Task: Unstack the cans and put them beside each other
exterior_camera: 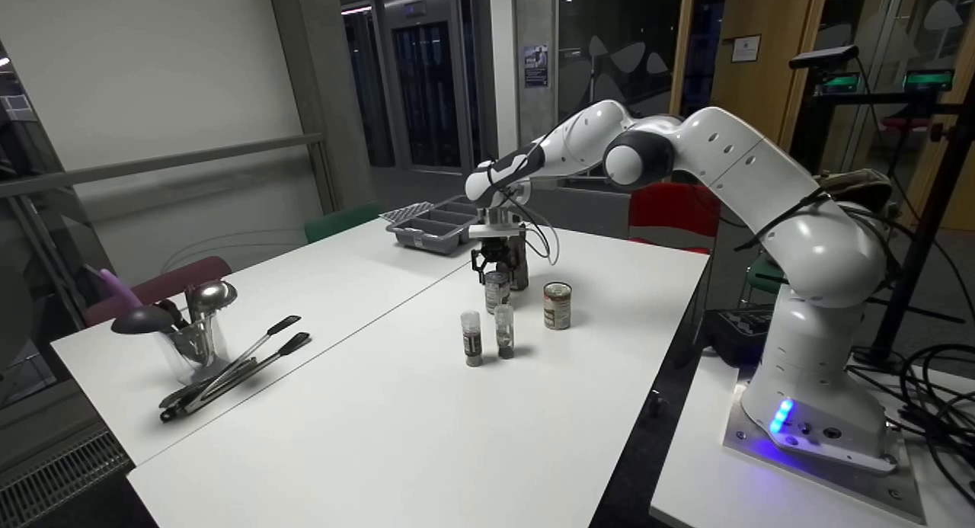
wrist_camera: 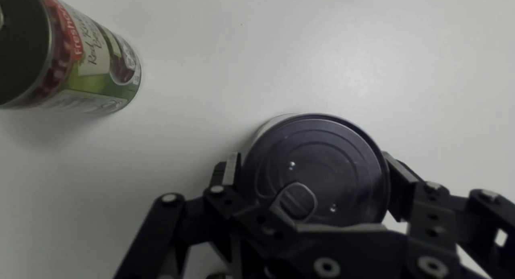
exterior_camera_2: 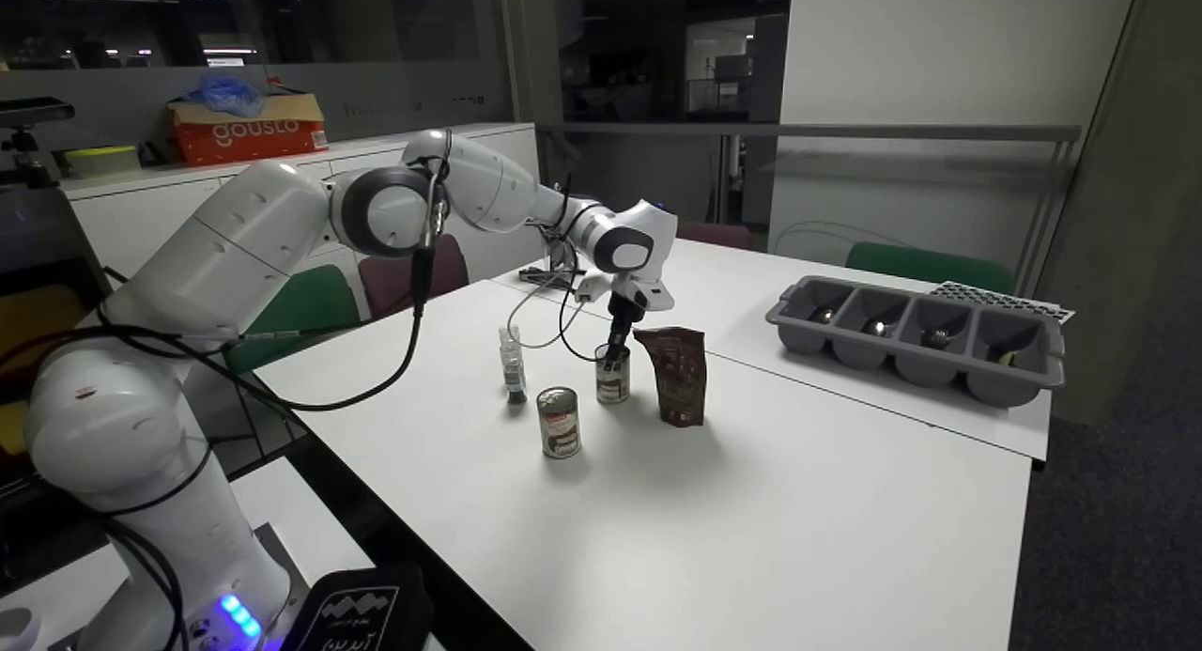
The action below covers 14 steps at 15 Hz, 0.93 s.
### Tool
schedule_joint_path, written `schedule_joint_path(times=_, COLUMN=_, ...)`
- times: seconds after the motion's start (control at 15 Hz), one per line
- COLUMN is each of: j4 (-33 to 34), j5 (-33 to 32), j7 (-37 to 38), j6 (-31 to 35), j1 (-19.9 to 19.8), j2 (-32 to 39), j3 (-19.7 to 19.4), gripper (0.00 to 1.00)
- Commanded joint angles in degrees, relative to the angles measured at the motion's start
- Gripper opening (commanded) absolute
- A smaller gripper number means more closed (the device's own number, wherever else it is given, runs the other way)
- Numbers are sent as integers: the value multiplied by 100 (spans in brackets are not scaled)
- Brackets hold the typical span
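Two tin cans stand upright and apart on the white table. The free can shows in both exterior views (exterior_camera: 557, 307) (exterior_camera_2: 560, 427) and at the wrist view's upper left, with a red kidney beans label (wrist_camera: 90, 63). The second can shows in both exterior views (exterior_camera: 497, 298) (exterior_camera_2: 613, 386); the wrist view shows its dark ring-pull lid (wrist_camera: 322, 158). My gripper (wrist_camera: 314, 166) is over this can, also in both exterior views (exterior_camera: 497, 270) (exterior_camera_2: 615, 358). Its fingers flank the lid, tips a little below the rim. Whether they press on it is unclear.
A dark brown pouch (exterior_camera_2: 681, 379) stands close beside the gripper. Two small clear shakers (exterior_camera: 472, 341) (exterior_camera: 504, 334) stand near the cans. A grey compartment tray (exterior_camera_2: 930, 371) lies at the far side. Tongs (exterior_camera: 238, 372) and a utensil holder (exterior_camera: 199, 353) are at the other end.
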Motion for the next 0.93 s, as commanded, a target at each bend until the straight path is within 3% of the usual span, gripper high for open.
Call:
schedule_joint_path(times=0.0, j4=346, j5=-2, j7=178, j6=-440, j1=-106, j2=41, j3=87, gripper=100)
schedule_joint_path(times=0.33, j4=137, j5=49, j7=159, j6=-356, j1=-132, j2=-267, j3=81, gripper=100)
schedule_joint_path(times=0.67, j4=-1044, j5=22, j7=5, j6=-44, j1=-129, j2=-1206, j3=3, gripper=100)
schedule_joint_path(times=0.87, j4=-1656, j5=-91, j7=-516, j6=161, j1=-83, j2=-1637, j3=29, gripper=100)
